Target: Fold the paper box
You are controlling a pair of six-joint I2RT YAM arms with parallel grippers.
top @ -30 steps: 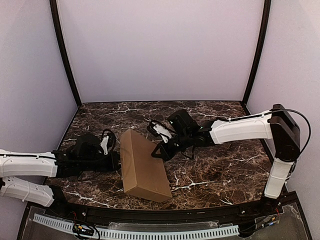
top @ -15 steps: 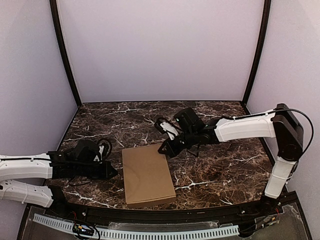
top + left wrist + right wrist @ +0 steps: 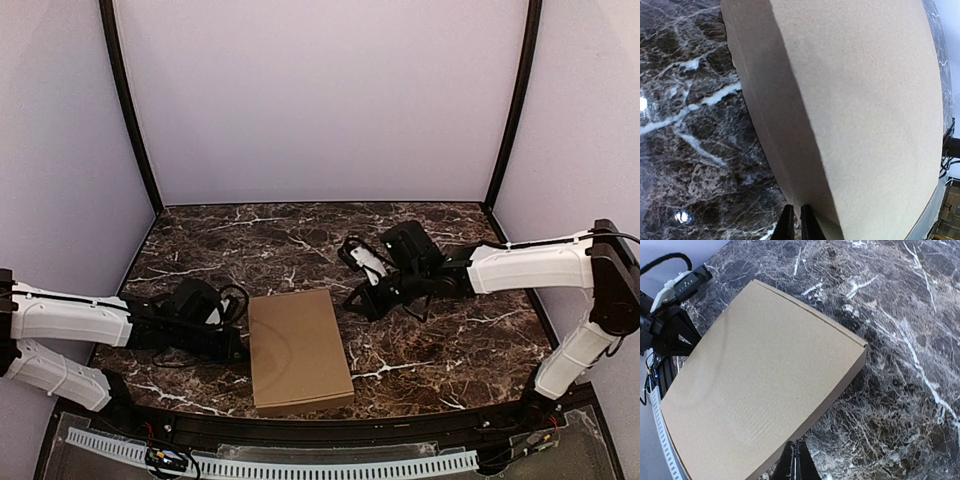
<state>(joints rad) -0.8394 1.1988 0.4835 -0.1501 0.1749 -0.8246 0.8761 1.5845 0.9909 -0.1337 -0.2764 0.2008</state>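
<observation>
The box lies flat and shut at the near edge of the table — seemingly folded. The left gripper, jaws closed and empty, sits just beside its left wall, likely steadying it. The right gripper, also closed, hangs clear off its far right corner.

The paper box, closed and made of plain brown cardboard, fills the middle and right of the frame, its broad top face lit and its long side wall in shadow, running from the upper left down to the bottom centre. To the left lies the dark marble table, veined in white with a few bright glints. At the bottom centre the left gripper shows two dark fingers drawn almost together, just beside the foot of that side wall; whether they touch it is unclear.
</observation>
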